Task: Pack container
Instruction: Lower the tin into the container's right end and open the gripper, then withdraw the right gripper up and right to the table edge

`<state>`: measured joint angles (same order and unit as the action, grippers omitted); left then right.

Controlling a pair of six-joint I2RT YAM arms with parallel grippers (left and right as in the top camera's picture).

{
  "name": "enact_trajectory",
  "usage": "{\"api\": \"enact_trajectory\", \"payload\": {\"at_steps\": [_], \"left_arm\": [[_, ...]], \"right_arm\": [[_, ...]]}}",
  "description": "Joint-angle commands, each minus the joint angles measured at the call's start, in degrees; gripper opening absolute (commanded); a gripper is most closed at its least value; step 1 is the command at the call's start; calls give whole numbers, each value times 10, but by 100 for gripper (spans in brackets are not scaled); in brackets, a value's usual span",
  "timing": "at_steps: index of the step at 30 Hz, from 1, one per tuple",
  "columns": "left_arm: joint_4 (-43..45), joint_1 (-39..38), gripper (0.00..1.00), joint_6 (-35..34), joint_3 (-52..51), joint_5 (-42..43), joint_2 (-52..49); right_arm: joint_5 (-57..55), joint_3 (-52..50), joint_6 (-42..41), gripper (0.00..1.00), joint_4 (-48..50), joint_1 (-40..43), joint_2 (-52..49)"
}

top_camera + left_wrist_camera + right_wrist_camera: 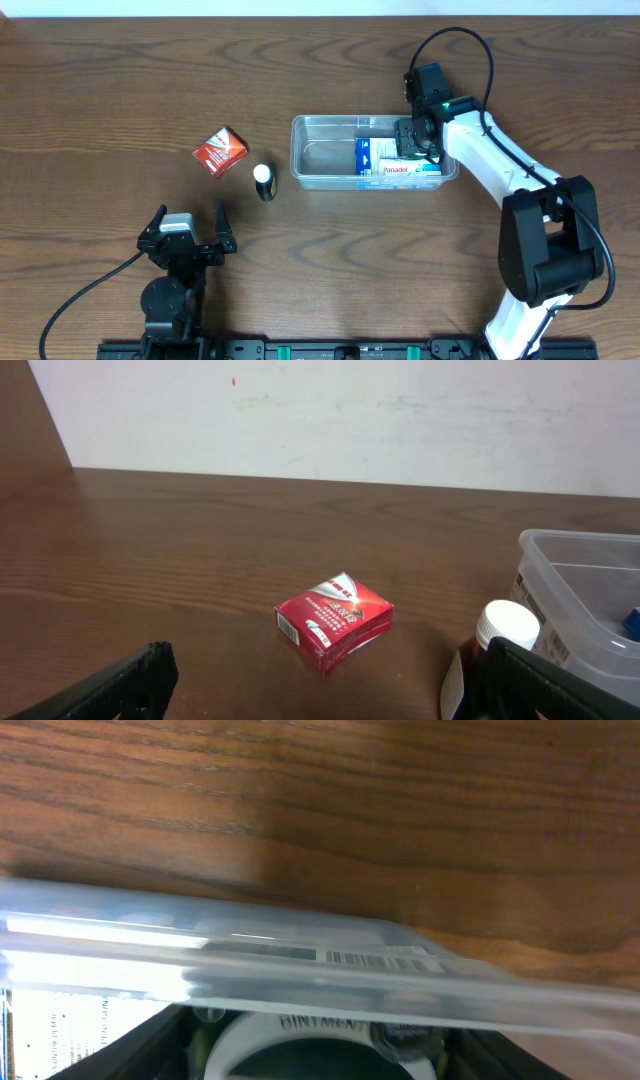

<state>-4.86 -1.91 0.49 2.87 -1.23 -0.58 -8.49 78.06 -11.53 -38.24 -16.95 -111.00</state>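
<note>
Blurry container [300,960] rim up close

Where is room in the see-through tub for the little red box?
In the clear plastic tub the left half is bare, between its left wall and the blue-and-white cartons. The right half is crowded: cartons and the right gripper.

Bright even light from above, soft faint shadows on the wooden table [100,90]; white glare along the container [250,965] wall, blurred close-up; overhead view sharp

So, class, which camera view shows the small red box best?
Left wrist: the red box sits close and unobstructed, printed top and barcoded side visible. Overhead shows only its top, small. Right wrist does not show it.
</note>
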Motion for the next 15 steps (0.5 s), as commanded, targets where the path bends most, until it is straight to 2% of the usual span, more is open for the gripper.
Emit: {"api": "enact_trajectory", "payload": {"at_steps": [1,4,6,15], "left_arm": [[-8,4,98,10,-18,6,3],[-8,4,98,10,-18,6,3],[-8,4,98,10,-18,6,3],[-8,4,98,10,-18,6,3]], "right_arm": [[-8,0,1,75,1,5,-2],[-7,2,9,81,1,5,-2],[-7,9,9,82,0,5,-2],[-3,77,9,76,-38,5,15]]}}
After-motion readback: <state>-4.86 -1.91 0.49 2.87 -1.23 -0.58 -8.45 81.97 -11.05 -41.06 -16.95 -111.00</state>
